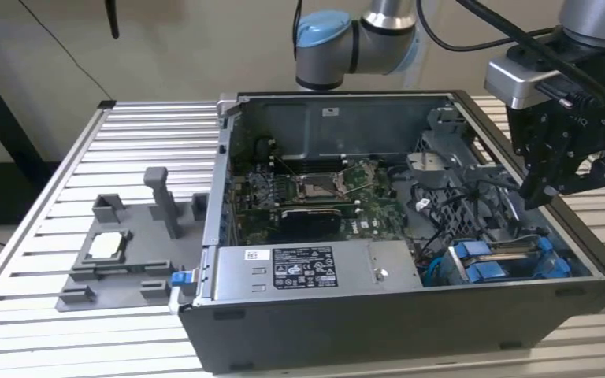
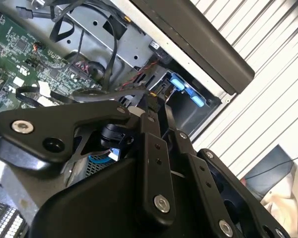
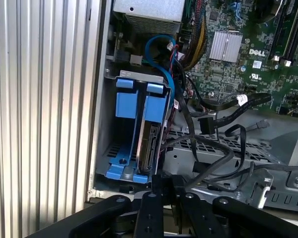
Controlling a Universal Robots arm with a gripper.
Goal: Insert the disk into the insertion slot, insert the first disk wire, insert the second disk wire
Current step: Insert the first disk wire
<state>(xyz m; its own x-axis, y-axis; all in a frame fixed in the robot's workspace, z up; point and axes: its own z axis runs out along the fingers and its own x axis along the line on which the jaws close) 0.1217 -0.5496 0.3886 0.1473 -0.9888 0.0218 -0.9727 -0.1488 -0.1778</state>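
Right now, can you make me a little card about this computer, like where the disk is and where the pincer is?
disk: in its blue carrier, seated in the drive bay
pincer: above the case, near the bay, by loose black cables
computer case: open, on the slatted table
power supply: silver box next to the bay
motherboard: green, in the middle of the case
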